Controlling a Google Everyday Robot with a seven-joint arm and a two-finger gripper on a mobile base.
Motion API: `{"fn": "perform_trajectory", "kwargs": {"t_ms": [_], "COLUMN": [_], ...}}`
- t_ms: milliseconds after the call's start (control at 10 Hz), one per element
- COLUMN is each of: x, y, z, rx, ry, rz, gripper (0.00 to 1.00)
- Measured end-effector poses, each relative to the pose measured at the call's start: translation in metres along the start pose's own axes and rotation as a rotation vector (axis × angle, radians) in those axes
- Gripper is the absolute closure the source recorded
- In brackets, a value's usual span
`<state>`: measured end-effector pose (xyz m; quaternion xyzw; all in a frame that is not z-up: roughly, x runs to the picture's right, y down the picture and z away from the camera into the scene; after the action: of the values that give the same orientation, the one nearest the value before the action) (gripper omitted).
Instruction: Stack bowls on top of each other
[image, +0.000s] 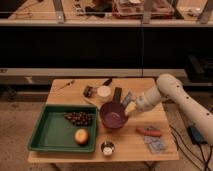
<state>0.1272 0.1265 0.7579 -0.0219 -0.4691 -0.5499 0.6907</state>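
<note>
At the tabletop's (70, 156) near edge sits a tiny tin (107, 148), with the green tray (42, 134) holding an orange fruit (81, 136) and grapes (78, 118) to its left. Mid-tabletop, the purple bowl (113, 115) sits upright; the orange bowl isn't visible, possibly nested beneath. The hand (130, 108) is at the bowl's right rim, so the bowl lies just left of it. Whether it's clenched or released: cannot tell. Farther back, a white cup (104, 91).

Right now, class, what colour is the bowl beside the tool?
Dark purple bowl, clearest in the camera view; the tool sits at its right rim.
</note>
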Motion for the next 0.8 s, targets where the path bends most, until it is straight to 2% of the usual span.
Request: {"fn": "perform_trajectory", "kwargs": {"t_ms": [400,700,800], "x": [0.004,0.007,0.007], "y": [0.01,0.013,0.014], "z": [0.014,0.018,0.018], "rx": [-0.046,-0.059,-0.06], "ry": [0.007,0.016,0.019], "rz": [0.027,0.041,0.045], "gripper": [0.56,0.26,0.22]}}
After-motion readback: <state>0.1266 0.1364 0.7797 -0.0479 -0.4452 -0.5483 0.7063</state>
